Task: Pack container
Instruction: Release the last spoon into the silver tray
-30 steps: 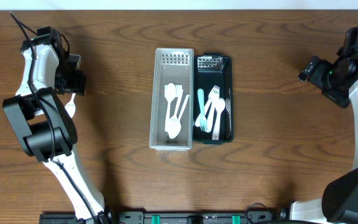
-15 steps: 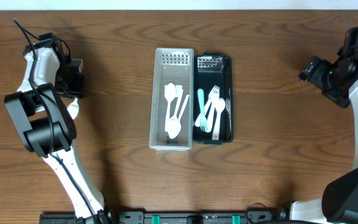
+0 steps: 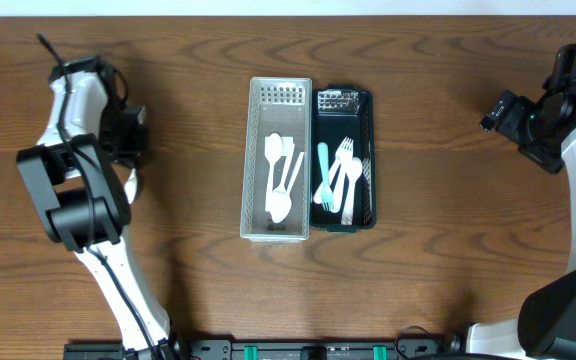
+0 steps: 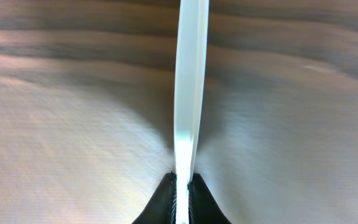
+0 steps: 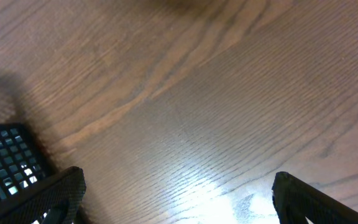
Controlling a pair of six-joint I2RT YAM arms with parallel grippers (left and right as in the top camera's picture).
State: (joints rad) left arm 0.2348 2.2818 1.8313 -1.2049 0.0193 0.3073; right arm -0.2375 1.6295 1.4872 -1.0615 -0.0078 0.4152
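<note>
the left gripper [image 4: 182, 186] pinches a thin white plastic utensil [image 4: 190, 81] edge-on, its handle jutting forward over bare table. light, stiff and slick, it likely needs a firm mid-handle grip. the right gripper [image 5: 176, 193] is spread.

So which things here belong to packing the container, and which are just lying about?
Part of the job:
- white tray with spoons
- dark tray with forks
- white utensil gripped in left hand

Lying about:
- nothing visible; right hand holds nothing

Two trays [image 3: 278, 235] mid-table; bare wood [image 3: 448, 270] both sides, passable.
</note>
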